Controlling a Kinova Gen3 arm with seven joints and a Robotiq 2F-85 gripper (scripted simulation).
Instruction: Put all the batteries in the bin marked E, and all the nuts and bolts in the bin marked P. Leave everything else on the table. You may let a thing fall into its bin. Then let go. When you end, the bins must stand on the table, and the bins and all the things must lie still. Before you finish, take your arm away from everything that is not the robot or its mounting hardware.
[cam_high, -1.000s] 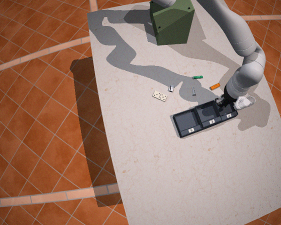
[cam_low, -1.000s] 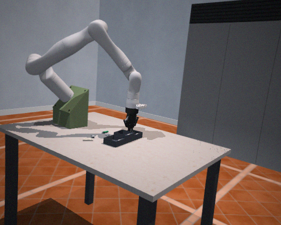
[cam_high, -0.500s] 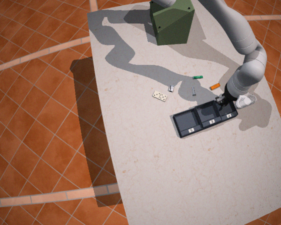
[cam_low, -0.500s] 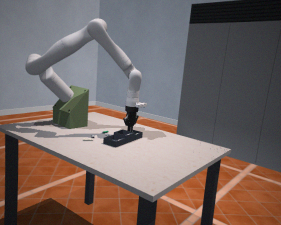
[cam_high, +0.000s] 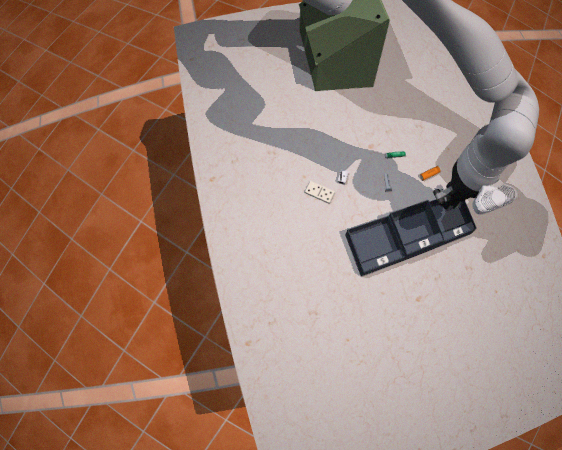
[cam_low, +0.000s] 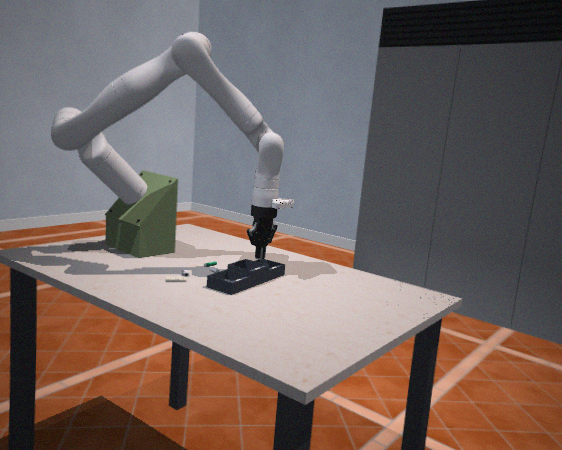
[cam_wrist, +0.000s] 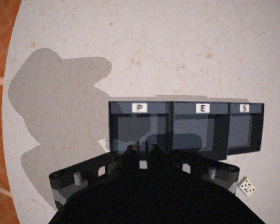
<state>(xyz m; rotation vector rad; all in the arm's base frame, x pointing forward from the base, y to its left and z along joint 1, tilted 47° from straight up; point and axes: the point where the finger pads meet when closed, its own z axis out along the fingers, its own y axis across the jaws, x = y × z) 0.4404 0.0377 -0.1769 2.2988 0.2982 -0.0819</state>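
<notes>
The top view looked down from high above the worktop (cam_high: 350, 350), a little tilted, and showed most of it with the tiled floor beside. The exterior view stood far off at one corner, above table height, facing the wall. The wrist view looked along the end effector (cam_wrist: 146, 160), very near. All three views shared the dark bins (cam_high: 372, 260) (cam_low: 235, 285) (cam_wrist: 119, 128).
</notes>
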